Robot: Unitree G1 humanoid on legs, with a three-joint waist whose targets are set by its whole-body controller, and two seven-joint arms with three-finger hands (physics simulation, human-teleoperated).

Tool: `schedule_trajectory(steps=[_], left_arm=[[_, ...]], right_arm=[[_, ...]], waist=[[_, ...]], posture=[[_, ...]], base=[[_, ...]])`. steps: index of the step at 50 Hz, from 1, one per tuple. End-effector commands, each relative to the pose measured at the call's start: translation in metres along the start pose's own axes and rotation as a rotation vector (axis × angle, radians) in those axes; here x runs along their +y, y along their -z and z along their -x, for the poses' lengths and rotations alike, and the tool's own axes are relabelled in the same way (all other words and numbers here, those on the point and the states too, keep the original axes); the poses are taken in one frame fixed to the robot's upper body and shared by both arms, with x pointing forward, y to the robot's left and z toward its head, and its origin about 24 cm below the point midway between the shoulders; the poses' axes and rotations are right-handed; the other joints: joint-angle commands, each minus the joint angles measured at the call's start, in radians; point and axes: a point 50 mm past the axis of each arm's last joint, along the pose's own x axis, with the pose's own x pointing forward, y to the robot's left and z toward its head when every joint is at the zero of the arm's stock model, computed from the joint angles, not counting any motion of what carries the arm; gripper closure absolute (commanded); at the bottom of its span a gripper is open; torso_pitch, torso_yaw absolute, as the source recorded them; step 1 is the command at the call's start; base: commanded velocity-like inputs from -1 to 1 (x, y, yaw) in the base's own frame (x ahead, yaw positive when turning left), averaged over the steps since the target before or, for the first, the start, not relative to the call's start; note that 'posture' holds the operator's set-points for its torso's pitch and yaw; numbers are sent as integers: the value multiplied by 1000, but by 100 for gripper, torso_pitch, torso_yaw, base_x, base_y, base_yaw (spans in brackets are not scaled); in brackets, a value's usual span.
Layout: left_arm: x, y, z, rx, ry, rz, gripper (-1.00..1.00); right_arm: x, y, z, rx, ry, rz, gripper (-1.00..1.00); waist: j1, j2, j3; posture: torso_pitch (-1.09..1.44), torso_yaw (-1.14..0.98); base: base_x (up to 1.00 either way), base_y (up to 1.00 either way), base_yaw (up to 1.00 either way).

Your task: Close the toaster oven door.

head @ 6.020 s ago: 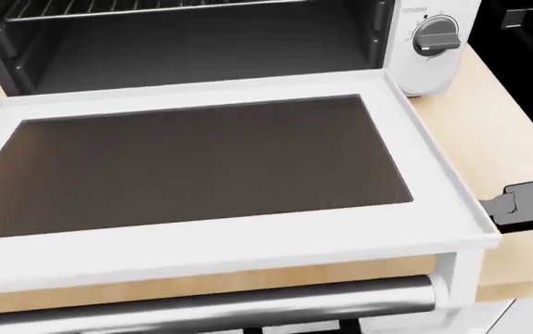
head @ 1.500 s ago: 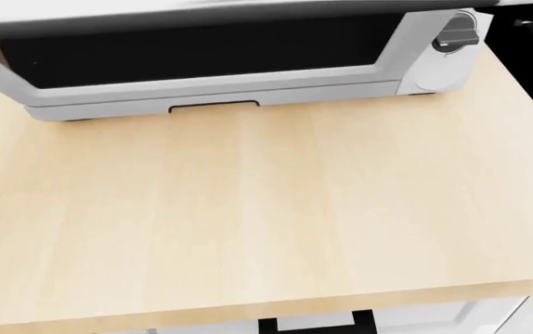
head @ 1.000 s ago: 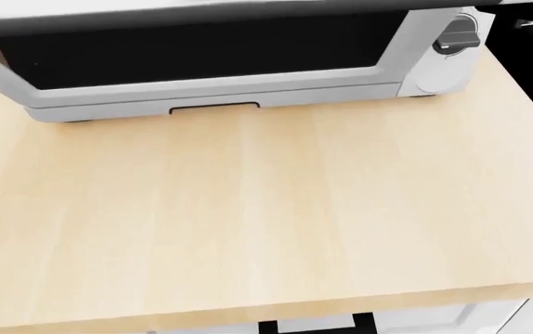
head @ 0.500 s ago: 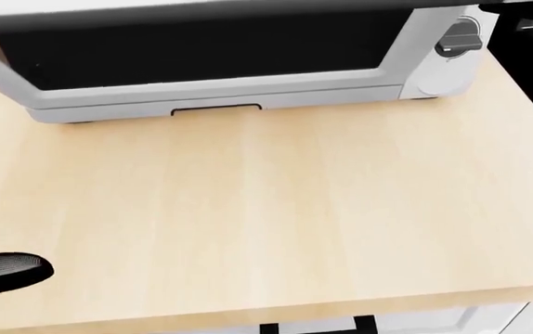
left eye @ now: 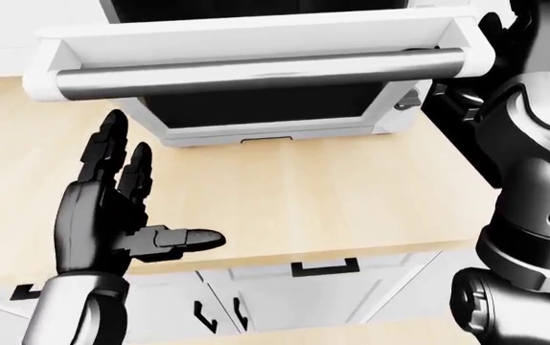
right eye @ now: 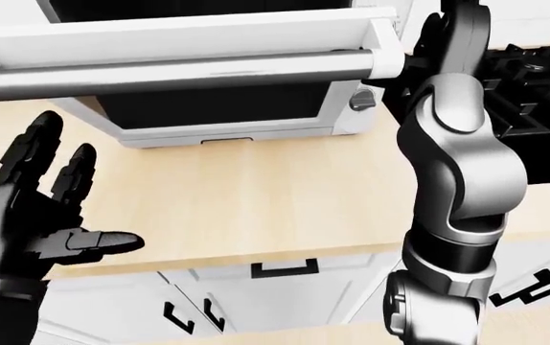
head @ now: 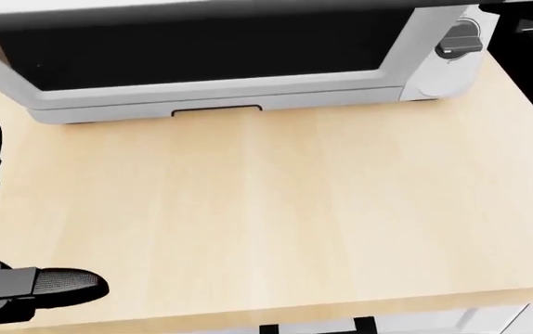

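Toaster oven door (left eye: pixel 256 43): white, hinged at the oven's lower edge, raised partway toward shut; it hangs over the counter at the top of the left-eye view, its metal handle bar (left eye: pixel 256 72) running along the free edge.
Toaster oven (head: pixel 220 69): white body with a dark opening, standing on the counter at the top of the head view; a dark control knob (head: pixel 459 38) sits on its right panel.
Counter (head: pixel 276 209): pale wood, bare beneath the raised door.
Cabinets (left eye: pixel 323 295): white fronts with dark handles below the counter edge.
Stove (right eye: pixel 543 93): black, at the right edge of the right-eye view, beside the counter.
In the way: nothing lies on the counter between the door and the oven's opening.
Left hand (left eye: pixel 107 215): black, palm down and fingers (left eye: pixel 112 154) spread, thumb pointing right; it is released, holds nothing, and hovers over the counter's near edge, below the door's left end and well apart from it.
Right hand (right eye: pixel 448 36): raised on its grey arm (right eye: pixel 462 165) at the door's right end, just beside the handle bar; contact and finger spread cannot be told, as the view cuts the hand off at the top.
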Motion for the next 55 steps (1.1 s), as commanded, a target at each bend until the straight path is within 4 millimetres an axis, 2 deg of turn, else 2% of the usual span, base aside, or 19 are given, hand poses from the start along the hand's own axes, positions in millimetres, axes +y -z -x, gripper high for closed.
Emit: schedule_trajectory(steps=[1, 14, 15, 16, 30, 39, 55], left_arm=[[-3, -9, 2, -62, 7, 4, -100], [-29, -9, -1, -60, 83, 27, -100], [-42, -6, -2, -50, 120, 28, -100], [-45, -6, -3, -49, 120, 23, -100], [-64, -14, -12, -62, 102, -2, -100], [-72, -14, -14, -72, 64, -64, -100], [-68, -9, -27, -76, -23, -193, -100]], right_arm=[[2, -38, 8, -194, -30, -67, -100], [1, -38, 8, -192, -27, -68, -100], [1, -37, 8, -192, -28, -67, -100], [2, -36, 9, -192, -29, -66, -100], [1, -34, 9, -191, -27, -65, -100], [0, -35, 9, -192, -25, -65, -100], [-1, -34, 9, -192, -21, -63, -100]], waist=[[3, -9, -34], [5, -13, -36], [4, -14, -36], [5, -15, -35], [8, -27, -37], [10, -36, -35], [17, -49, -35]], posture=[[0, 0], [0, 0], [0, 0], [0, 0], [0, 0], [0, 0], [0, 0]], base=[[0, 0, 0], [0, 0, 0], [0, 0, 0], [0, 0, 0], [0, 0, 0], [0, 0, 0], [0, 0, 0]])
